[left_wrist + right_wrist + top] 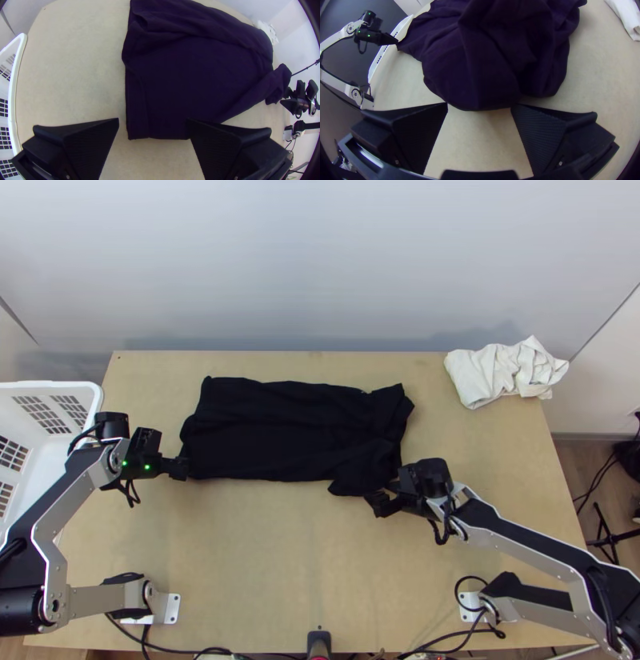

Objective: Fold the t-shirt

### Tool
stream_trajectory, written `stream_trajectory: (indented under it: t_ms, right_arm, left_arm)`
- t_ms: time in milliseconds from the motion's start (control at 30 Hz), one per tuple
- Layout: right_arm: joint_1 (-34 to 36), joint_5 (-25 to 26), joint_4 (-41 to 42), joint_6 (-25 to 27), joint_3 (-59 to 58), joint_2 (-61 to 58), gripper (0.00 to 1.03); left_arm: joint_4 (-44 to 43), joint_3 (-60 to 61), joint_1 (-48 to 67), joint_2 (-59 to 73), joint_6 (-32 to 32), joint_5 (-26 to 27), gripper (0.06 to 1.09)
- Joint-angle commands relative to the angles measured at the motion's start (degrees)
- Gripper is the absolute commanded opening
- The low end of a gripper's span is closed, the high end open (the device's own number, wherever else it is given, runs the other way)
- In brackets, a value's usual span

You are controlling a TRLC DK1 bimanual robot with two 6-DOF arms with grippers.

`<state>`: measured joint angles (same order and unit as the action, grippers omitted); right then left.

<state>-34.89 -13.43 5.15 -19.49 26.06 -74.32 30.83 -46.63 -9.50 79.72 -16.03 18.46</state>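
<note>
T-shirt, black cloth [280,428], laid across light wooden table [264,556] | left black flat-fingered gripper [153,119], right twin gripper [479,104]: wide open, empty | at near corners, likely for paired lift

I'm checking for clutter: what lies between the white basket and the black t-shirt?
In the top view, the left end effector is there, at a corner of the t-shirt, with wooden tabletop around.

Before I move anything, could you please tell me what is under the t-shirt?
The black t-shirt lies on the wooden table, whose bare surface shows around it; anything else beneath is covered by the cloth and cannot be seen.
</note>
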Motion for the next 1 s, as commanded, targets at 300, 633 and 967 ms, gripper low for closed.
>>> stream_trajectory:
  t_ms: [300, 633, 967]
  right_arm:
    - [-0.88, 4.03, -0.14, 3.93, 2.41, -2.05, 0.05]
    - [-1.32, 4.2, -7.96, 3.4, 3.73, 5.15, 0.03]
    - [-1.32, 4.29, -9.89, 3.4, 3.47, 6.91, 0.03]
  left_arm:
    - [-0.24, -0.21, 0.71, 0.61, 0.39, 0.09, 1.03]
    - [-0.24, 0.4, 0.8, 0.61, 0.83, 0.09, 1.03]
    - [-0.16, -0.13, 1.32, 0.87, 1.71, 0.17, 1.03]
